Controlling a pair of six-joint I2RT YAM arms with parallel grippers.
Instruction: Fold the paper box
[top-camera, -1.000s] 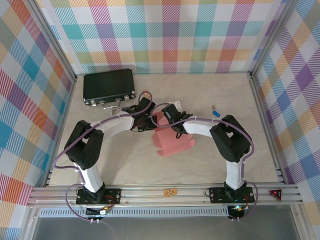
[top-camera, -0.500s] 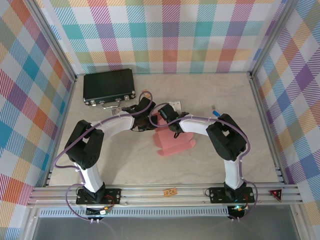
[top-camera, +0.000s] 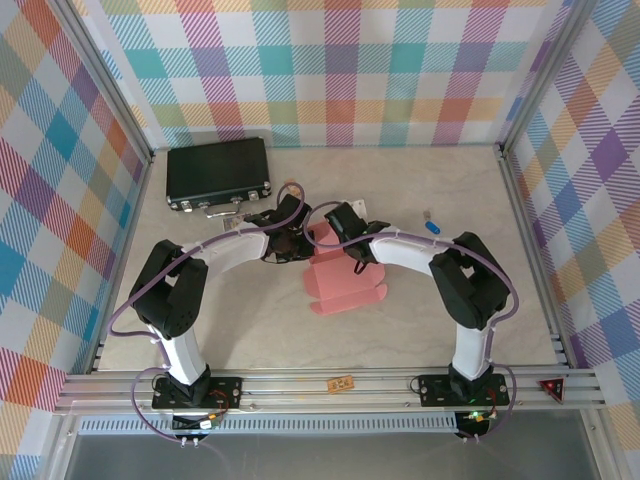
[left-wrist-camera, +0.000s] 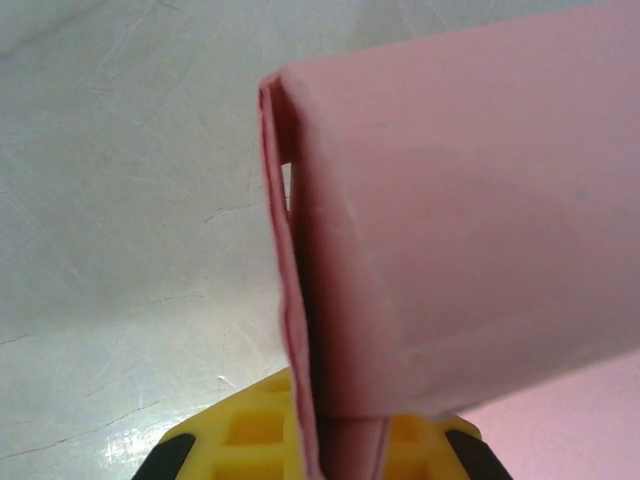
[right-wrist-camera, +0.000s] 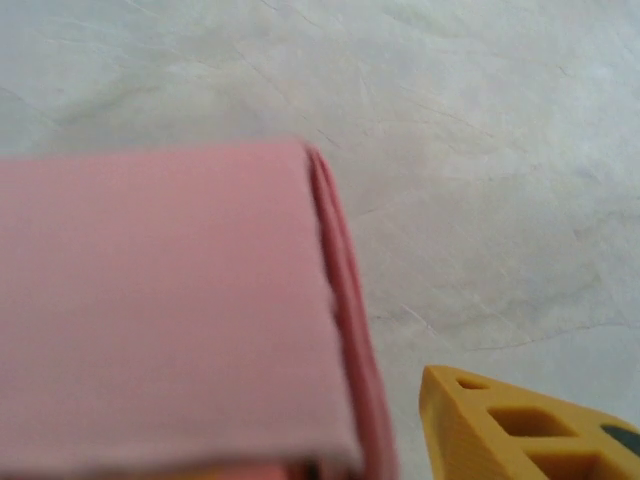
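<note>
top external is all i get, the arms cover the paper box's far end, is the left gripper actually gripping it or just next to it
observer: gripping. the left wrist view shows the left gripper shut on a doubled wall of the paper box, with two card layers running down between its yellow fingers.
operator: and the right one, on the card too
observer: not the finger i can see. the right wrist view shows one yellow finger of the right gripper beside the card's edge, with bare table between them.
operator: layers pressed flat together
observer: not quite, a narrow slit gapes between them near the corner.
</note>
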